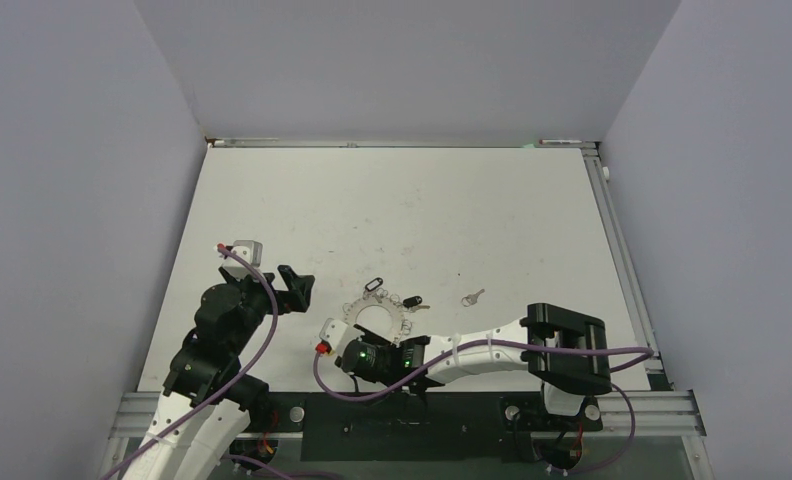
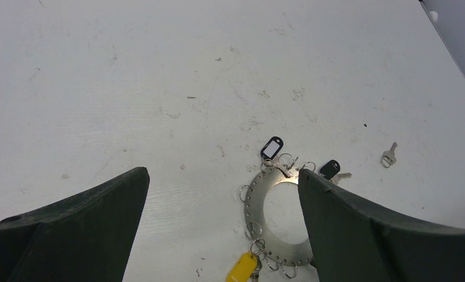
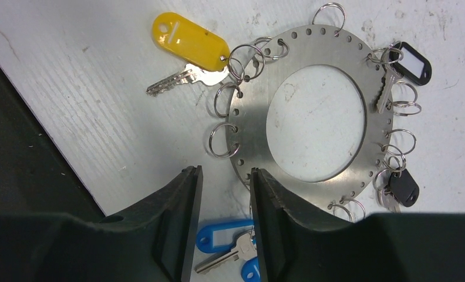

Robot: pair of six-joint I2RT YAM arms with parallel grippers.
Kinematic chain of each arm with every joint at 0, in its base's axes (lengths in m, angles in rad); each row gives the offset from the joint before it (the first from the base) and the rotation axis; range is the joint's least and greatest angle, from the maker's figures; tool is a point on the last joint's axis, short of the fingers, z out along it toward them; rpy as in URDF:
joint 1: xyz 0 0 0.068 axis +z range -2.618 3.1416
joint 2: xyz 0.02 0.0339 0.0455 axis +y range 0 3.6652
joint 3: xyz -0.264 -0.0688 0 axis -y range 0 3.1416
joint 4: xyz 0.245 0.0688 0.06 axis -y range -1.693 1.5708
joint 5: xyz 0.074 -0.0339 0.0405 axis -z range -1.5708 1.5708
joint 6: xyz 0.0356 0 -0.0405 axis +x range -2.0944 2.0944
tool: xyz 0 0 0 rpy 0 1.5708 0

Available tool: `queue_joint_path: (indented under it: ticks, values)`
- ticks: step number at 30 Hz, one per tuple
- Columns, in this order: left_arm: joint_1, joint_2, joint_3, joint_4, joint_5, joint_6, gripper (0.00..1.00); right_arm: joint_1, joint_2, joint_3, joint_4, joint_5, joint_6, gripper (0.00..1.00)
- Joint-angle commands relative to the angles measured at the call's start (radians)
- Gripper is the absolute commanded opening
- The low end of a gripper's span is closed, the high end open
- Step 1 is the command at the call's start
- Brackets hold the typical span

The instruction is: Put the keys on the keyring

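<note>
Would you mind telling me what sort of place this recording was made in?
Most likely a robotics lab test cell: a white table boxed in by plain grey walls, aluminium framing along its edges, and two robot arms mounted at the front.

We see a white, scuffed tabletop (image 1: 402,210) boxed in by plain grey walls (image 1: 402,60) on three sides, an aluminium rail (image 1: 621,250) along its right edge, under even, soft light.

Tool (image 3: 224,171), jaws apart, beside keyring (image 3: 312,50)
</note>
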Motion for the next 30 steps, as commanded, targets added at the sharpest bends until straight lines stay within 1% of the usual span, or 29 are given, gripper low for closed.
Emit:
queue_joint_path:
  ticks: [1, 15, 21, 22, 24, 28, 30]
  values:
    - [0.005, 0.007, 0.036, 0.022, 0.006, 0.009, 0.96, -0.002, 0.013, 0.031, 0.042, 0.007, -0.010, 0.39]
    - [0.005, 0.008, 0.034, 0.022, 0.010, 0.011, 0.96, -0.002, 0.102, 0.078, 0.041, 0.058, -0.029, 0.40]
    - [0.005, 0.009, 0.034, 0.022, 0.012, 0.011, 0.96, 0.002, 0.127, 0.088, 0.024, 0.081, -0.033, 0.38]
    - [0.005, 0.009, 0.034, 0.023, 0.012, 0.011, 0.96, 0.002, 0.129, 0.087, 0.022, 0.081, -0.033, 0.37]
    - [0.005, 0.009, 0.034, 0.023, 0.013, 0.011, 0.96, 0.002, 0.129, 0.079, 0.020, 0.076, -0.037, 0.29]
    - [0.005, 0.011, 0.034, 0.023, 0.014, 0.011, 0.96, 0.001, 0.124, 0.067, 0.014, 0.071, -0.042, 0.21]
    - [0.005, 0.011, 0.034, 0.025, 0.013, 0.011, 0.96, 0.000, 0.121, 0.064, 0.013, 0.069, -0.043, 0.13]
